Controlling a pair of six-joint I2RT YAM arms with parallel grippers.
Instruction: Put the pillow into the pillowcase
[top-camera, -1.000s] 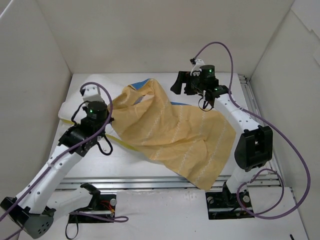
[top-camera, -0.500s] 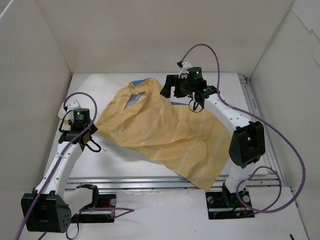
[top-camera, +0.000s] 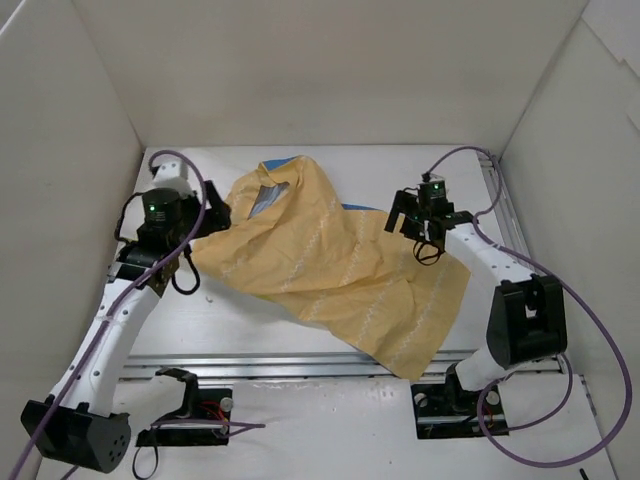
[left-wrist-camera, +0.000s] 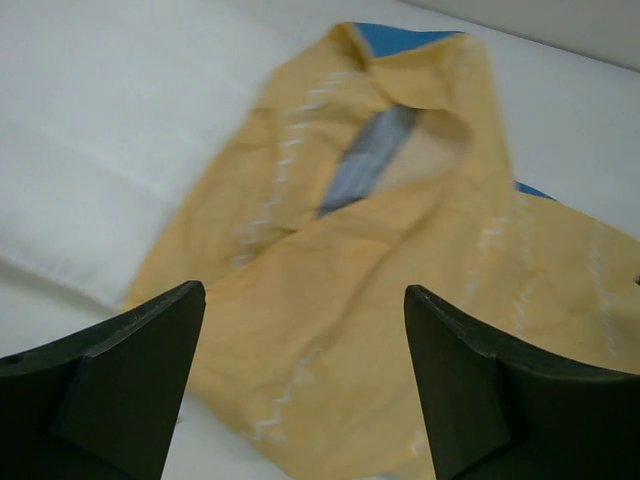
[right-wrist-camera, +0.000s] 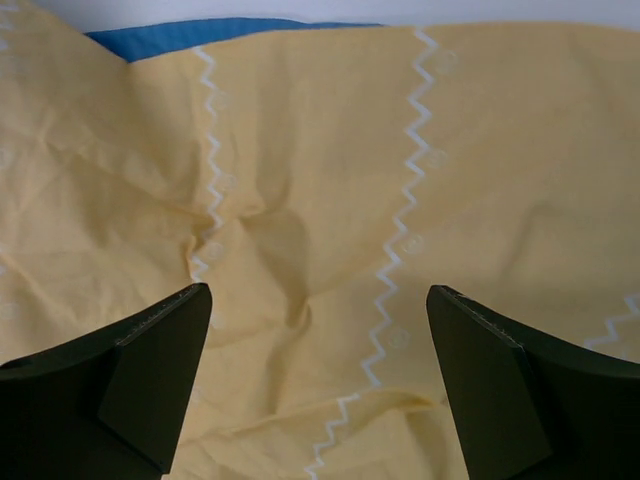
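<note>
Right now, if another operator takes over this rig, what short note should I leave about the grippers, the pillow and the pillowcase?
Left gripper: open, empty, facing the open mouth of the pillowcase.
Right gripper: open, empty, just above the yellow face of the pillowcase.
Pillow: lies partly under the pillowcase, its left part bare.
Done: the pillowcase is spread yellow side up; the pillow does not appear to be inside.
Left: grip the mouth, hold it open, work the pillow in.

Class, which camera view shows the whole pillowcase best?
The top external view: the pillowcase lies crumpled but almost wholly in frame. The left wrist view shows its open end, cropped on the right. The right wrist view shows only a close yellow patch.
</note>
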